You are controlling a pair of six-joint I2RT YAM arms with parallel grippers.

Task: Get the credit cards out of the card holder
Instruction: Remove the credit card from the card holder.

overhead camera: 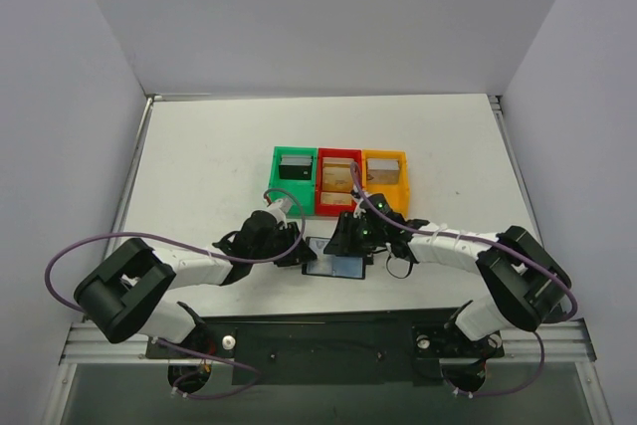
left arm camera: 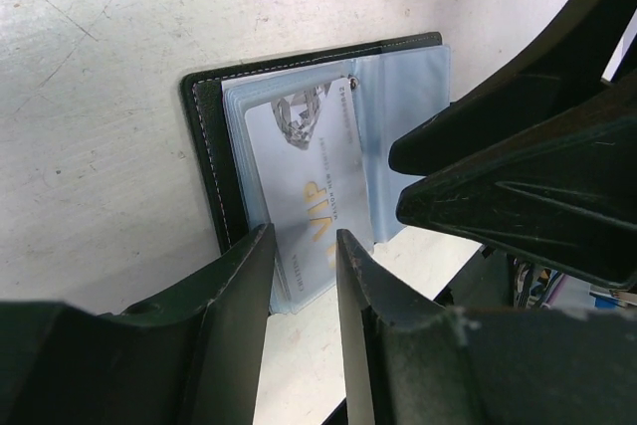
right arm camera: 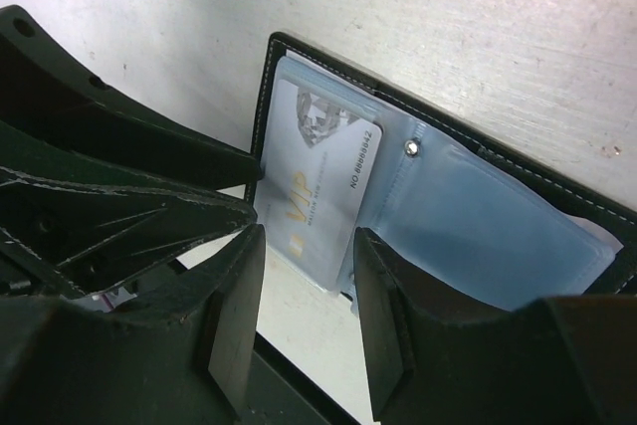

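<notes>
**Both claws spread over the open card holder**

We are seeing the card holder (overhead camera: 335, 267) lying open and flat on the white table (overhead camera: 199, 166), toward its near side. It is sitting just in front of the red bin (overhead camera: 339, 151), which is standing between a green bin (overhead camera: 276, 171) and an orange bin (overhead camera: 403, 176). The holder's black edge is framing pale blue-grey sleeves. A pale card (left arm camera: 304, 176) printed "VIP" is sticking partway out of one sleeve.

The left gripper (left arm camera: 304, 246) is reaching in from the left and the right gripper (right arm camera: 309, 246) from the right, and their tips are crowding close together over the holder.

In the left wrist view the left claw's fingers are standing apart with a narrow gap. The card's free end is showing flat between them, and they are pinching nothing. In the right wrist view the right claw is likewise spread, with its fingers straddling that same end of the card. We cannot tell whether any fingertip is touching the card.
</notes>
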